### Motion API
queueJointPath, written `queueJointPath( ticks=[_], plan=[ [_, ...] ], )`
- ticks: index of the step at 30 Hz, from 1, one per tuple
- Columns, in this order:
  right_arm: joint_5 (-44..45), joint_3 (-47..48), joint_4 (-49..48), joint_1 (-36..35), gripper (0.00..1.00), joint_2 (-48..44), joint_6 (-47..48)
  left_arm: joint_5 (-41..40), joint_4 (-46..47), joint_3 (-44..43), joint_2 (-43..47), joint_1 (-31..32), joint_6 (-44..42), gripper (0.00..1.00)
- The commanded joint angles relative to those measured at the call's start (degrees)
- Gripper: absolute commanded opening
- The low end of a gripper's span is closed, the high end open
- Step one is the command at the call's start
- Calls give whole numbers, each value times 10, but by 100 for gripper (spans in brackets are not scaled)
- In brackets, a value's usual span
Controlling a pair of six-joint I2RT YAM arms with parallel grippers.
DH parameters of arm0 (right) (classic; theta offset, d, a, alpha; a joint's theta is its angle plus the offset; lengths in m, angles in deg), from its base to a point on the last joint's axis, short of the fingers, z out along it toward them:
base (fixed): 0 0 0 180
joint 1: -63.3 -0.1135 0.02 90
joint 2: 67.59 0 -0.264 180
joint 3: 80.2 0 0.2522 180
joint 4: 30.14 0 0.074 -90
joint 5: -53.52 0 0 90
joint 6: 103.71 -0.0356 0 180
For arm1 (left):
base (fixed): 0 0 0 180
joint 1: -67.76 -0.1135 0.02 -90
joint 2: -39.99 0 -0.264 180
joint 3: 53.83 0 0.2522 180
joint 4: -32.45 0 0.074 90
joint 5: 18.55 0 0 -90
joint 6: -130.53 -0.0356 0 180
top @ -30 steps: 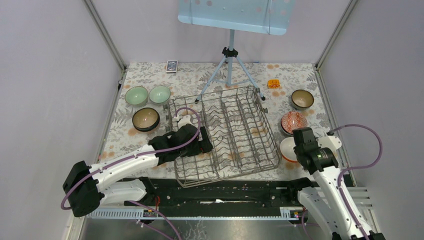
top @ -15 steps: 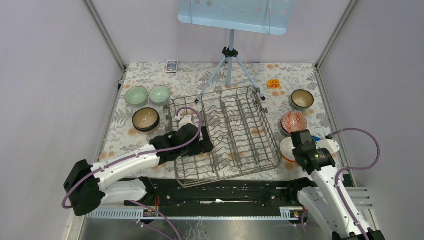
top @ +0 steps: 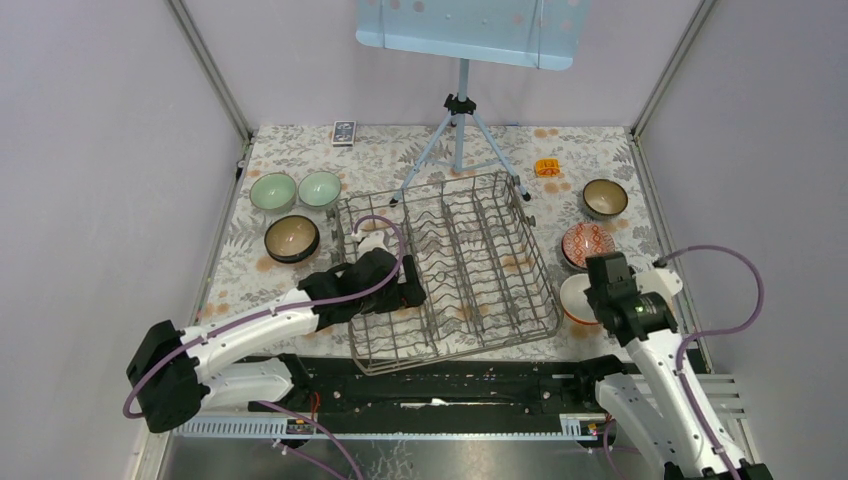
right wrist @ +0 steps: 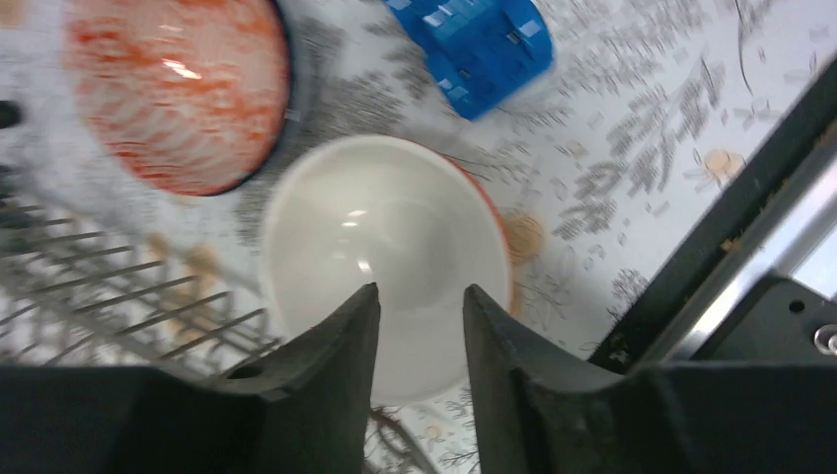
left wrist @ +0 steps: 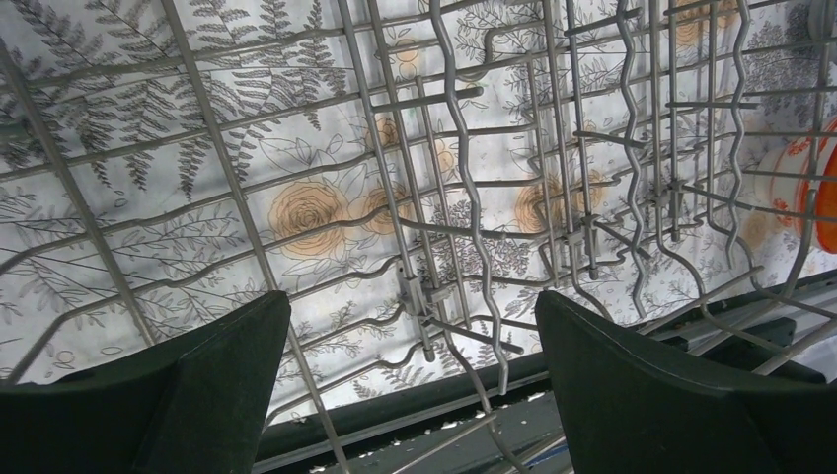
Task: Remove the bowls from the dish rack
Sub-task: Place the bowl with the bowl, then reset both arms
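Inside the rack [top: 480, 262], the left end effector [top: 408, 290] hung low over the wires. Its fingers [left wrist: 197, 390] were spread wide with nothing between them (the wrist view showed only tines and flowered cloth beneath). No bowl was visible in the rack, so the unloading looked all but done.

The bowls stood upright on the bench [top: 300, 150] in two groups, apparently each on the side of the arm that could reach it. Left of the rack were a green bowl [top: 272, 190] beside a second green bowl [top: 320, 187], and a brown bowl [top: 292, 238] nearer the arms. To the right were a second brown bowl [top: 605, 198], a red bowl [top: 585, 243] and an orange bowl [top: 573, 298].

The right end effector [right wrist: 419, 370] hovered over the orange bowl, which was white inside. Its fingers were a narrow gap apart and seemingly gripped nothing. A blue block [right wrist: 474, 39] lay just beyond.

A flowered cloth covered the bench. A tripod [top: 460, 140] carrying a blue-grey panel stood behind the rack, and plain lilac walls closed in three sides.
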Motion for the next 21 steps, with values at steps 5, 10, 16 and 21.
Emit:
queueJointPath(
  ticks=[5,10,16,21],
  plan=[
    [-84,223,-133,3,64,-1,302,-62,-31,-78,33,-4,-84,99],
    [-329,289,-232,2,82,14,422,-108,-62,-132,54,-4,-123,99],
    [-480,284,-313,-14,88,25,429,-189,-71,-144,117,-3,-111,99],
    [-489,254,-352,-15,89,19,418,-226,-98,-154,138,-4,-91,99]
  ],
)
